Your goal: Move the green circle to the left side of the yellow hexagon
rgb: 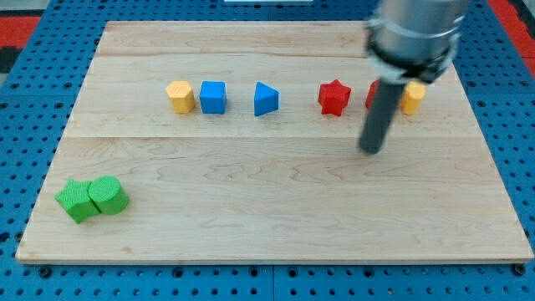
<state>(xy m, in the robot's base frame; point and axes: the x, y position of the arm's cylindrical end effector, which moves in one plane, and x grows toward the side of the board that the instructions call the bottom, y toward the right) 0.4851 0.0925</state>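
The green circle lies near the board's bottom-left corner, touching a green star-like block on its left. The yellow hexagon sits in the upper left part of the board, far above and to the right of the green circle. My tip is at the view's right, far from both, just below a red block that the rod partly hides.
A row runs across the upper board: a blue cube beside the hexagon, a blue triangle-like block, a red star, and a yellow block behind the rod. The wooden board lies on blue pegboard.
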